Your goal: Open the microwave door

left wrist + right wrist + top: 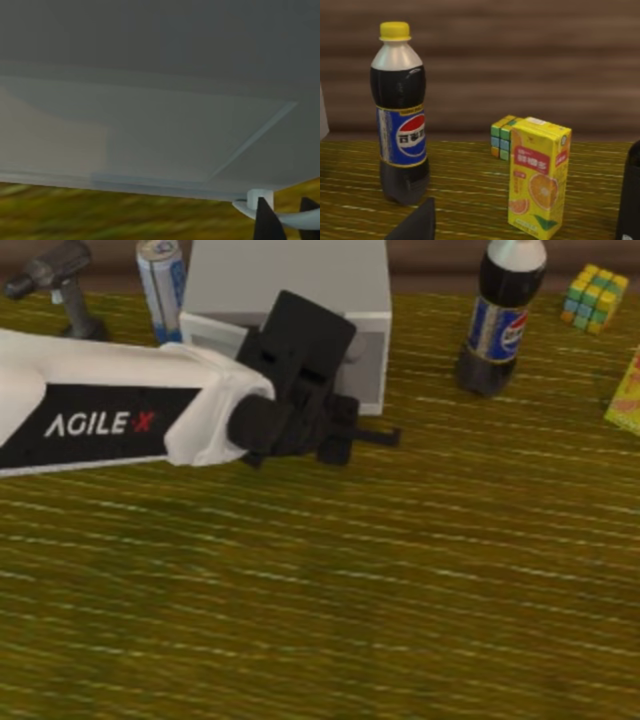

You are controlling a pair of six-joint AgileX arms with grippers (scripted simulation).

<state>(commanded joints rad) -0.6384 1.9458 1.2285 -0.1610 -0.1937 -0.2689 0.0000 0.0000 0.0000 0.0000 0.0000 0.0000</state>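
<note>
This is a rendered simulation of a tabletop test bench, not a real room: every surface has the flat look of computer graphics. A table (400, 590) covered in olive-green woven cloth with pale stripes runs up to a brown wood-panelled wall (520, 60). The objects along the far edge are a mixed household set with no common use: a microwave (290, 280), a drinks can (163, 280), a power drill (60, 285), a cola bottle (500, 320), a puzzle cube (594, 298) and an orange juice carton (539, 175). A white robot arm (110, 405) lettered AgileX reaches across the cloth, which marks it as a robot trial setup
</note>
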